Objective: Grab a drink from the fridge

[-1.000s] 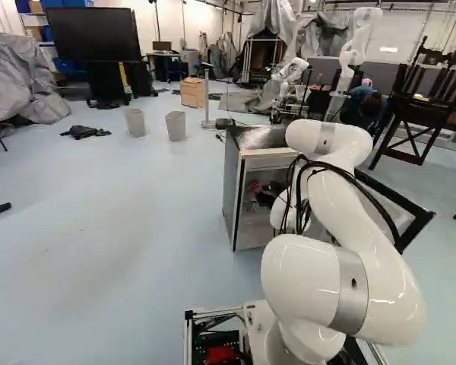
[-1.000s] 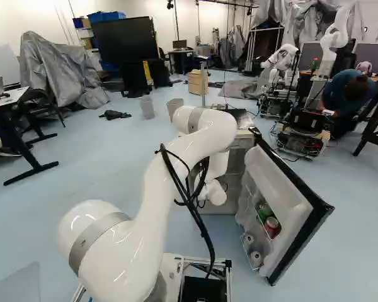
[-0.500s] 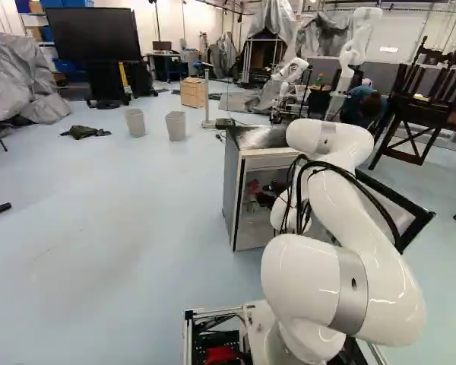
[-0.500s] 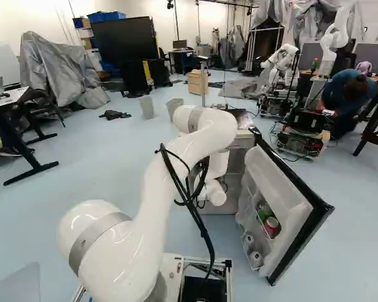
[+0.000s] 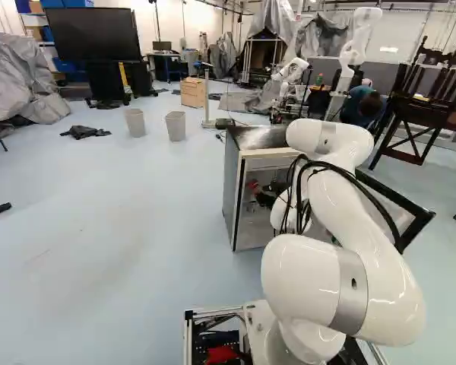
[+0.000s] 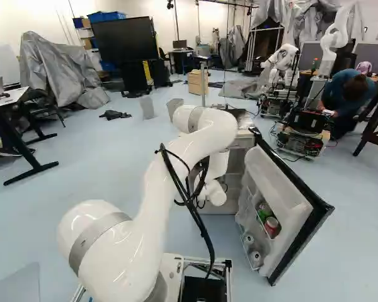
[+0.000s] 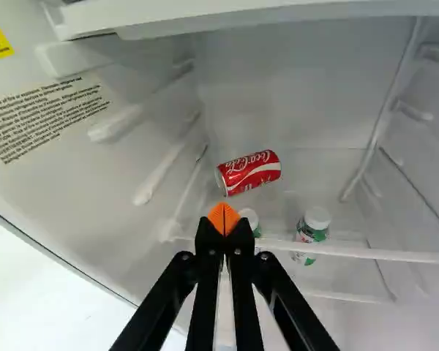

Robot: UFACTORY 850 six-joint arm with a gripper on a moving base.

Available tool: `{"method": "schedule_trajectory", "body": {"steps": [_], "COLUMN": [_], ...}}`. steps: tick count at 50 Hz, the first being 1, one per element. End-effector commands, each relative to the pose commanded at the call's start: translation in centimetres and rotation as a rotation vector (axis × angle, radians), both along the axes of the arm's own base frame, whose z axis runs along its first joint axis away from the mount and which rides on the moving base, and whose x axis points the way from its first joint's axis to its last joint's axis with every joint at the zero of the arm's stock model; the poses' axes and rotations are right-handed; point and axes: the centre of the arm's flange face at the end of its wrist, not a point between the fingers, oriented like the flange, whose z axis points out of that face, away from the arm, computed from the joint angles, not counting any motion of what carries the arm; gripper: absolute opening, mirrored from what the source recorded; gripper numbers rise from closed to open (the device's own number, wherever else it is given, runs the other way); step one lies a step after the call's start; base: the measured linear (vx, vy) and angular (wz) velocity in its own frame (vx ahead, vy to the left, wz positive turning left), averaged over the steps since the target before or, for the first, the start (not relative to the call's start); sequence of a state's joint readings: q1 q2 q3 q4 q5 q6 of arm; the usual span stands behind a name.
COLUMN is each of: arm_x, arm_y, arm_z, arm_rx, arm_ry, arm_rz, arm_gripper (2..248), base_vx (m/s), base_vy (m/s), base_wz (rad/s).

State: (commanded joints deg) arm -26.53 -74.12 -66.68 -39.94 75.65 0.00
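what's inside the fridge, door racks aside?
Red can, white-capped bottle, plus a second white cap, its bottle mostly covered by the gripper. Anything else behind the gripper: can't see.

"Inside the open, grey-sided fridge, a red can with white lettering lies on its side near two white-capped bottles."

"And red, green and pale cans sit racked in the fridge's wide-swung door."
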Motion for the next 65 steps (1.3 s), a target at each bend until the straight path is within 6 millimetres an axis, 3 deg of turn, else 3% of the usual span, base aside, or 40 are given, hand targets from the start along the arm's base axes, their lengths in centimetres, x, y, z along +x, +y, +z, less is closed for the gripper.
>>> {"method": "schedule_trajectory", "body": {"steps": [38, 65], "arm_x": [-1.4, -2.9], "arm_y": [0.6, 1.3], "arm_z": [0.4, 4.2], "arm_rx": [0.012, 0.012], "arm_ry": [0.024, 0.031], "arm_rz": [-0.002, -0.02], "arm_gripper": [26, 26], "base_vx": [0.0, 0.0], "base_vy": [0.0, 0.0], "base_wz": [0.0, 0.0]}}
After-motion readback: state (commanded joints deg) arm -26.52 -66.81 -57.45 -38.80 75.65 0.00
